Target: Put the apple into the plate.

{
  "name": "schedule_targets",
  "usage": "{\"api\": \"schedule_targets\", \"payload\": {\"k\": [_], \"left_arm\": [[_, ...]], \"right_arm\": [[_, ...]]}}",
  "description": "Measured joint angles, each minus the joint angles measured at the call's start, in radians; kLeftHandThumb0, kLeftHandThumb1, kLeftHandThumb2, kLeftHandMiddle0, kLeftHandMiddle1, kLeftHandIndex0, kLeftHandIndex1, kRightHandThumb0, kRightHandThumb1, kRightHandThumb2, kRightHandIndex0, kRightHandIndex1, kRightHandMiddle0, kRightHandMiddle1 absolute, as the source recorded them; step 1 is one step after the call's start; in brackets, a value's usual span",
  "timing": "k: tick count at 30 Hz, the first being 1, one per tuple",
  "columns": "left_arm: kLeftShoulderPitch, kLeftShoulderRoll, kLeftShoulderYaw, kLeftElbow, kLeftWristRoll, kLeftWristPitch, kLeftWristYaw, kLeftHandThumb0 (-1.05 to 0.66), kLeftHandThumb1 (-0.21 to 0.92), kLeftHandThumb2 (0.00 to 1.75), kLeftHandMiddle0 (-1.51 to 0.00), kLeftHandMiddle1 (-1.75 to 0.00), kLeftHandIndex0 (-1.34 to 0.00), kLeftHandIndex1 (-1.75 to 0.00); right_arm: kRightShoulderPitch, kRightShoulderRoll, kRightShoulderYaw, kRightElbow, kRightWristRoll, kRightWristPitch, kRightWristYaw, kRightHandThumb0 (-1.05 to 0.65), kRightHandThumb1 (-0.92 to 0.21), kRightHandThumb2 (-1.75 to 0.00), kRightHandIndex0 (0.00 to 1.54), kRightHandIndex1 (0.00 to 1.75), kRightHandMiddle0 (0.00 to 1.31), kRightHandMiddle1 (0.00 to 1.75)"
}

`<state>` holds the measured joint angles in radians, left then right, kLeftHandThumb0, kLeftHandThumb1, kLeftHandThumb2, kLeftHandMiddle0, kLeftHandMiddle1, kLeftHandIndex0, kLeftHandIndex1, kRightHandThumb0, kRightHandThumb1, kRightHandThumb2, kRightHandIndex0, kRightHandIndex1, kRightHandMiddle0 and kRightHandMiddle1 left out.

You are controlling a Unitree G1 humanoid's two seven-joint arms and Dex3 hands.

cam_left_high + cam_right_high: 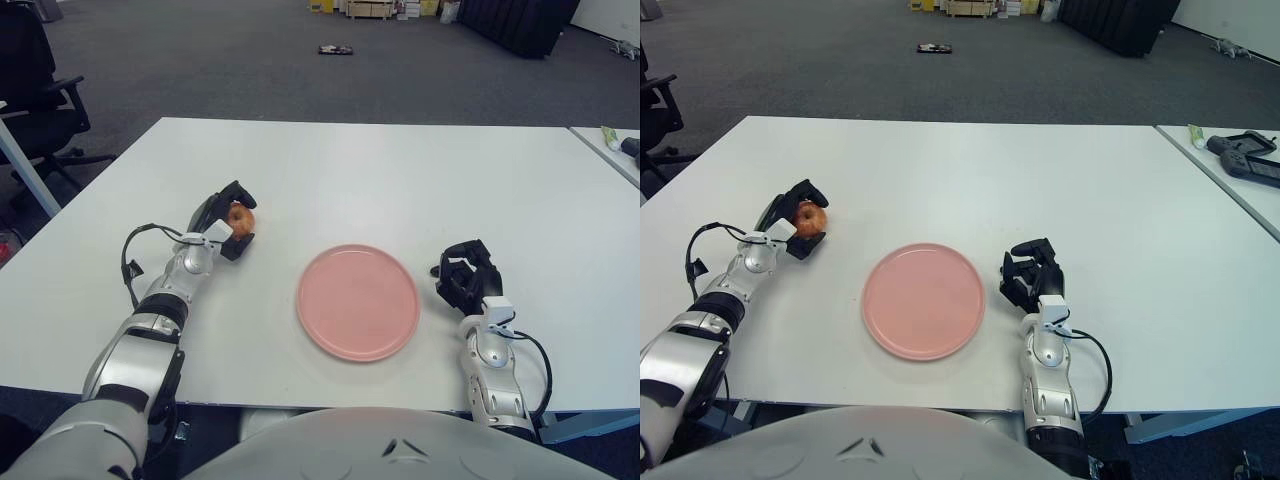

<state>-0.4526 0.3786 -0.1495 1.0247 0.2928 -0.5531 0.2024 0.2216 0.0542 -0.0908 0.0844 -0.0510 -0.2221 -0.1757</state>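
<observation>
A plain pink plate [357, 300] with no pattern sits on a white table [400, 170]. The apple [240, 217] is reddish-orange with a paler yellowish patch. Both the left hand [228, 222] and the right hand [468, 277] have black fingers on silver-grey arms. The floor [250, 60] is dark grey carpet.

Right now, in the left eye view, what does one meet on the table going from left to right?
Left hand closed around the apple → pink plate → right hand, holding nothing, just right of the plate.
</observation>
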Motion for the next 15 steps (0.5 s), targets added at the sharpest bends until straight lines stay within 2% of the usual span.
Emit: {"api": "schedule_targets", "payload": {"k": [4,10,15], "left_arm": [[0.024,-0.005,0.01,-0.045,-0.011,-0.008,-0.011,0.0,0.08,1.57,-0.8,-1.67,-0.57,-1.75],[0.09,-0.005,0.031,-0.243,-0.019,0.008,-0.043,0.0,0.08,1.57,-0.8,-1.67,-0.57,-1.75],[0.112,-0.008,0.048,-0.379,-0.023,0.012,-0.052,0.0,0.08,1.57,-0.8,-1.67,-0.57,-1.75]], "right_arm": [[0.0,0.0,0.0,0.0,0.0,0.0,0.0,-0.39,-0.65,-0.9,0.62,1.38,0.36,1.75],[0.0,-0.001,0.0,0.0,0.0,0.0,0.0,-0.39,-0.66,-0.89,0.62,1.39,0.36,1.75],[0.0,-0.002,0.001,0.0,-0.002,0.0,0.002,-0.38,-0.67,-0.87,0.62,1.39,0.34,1.75]]}}
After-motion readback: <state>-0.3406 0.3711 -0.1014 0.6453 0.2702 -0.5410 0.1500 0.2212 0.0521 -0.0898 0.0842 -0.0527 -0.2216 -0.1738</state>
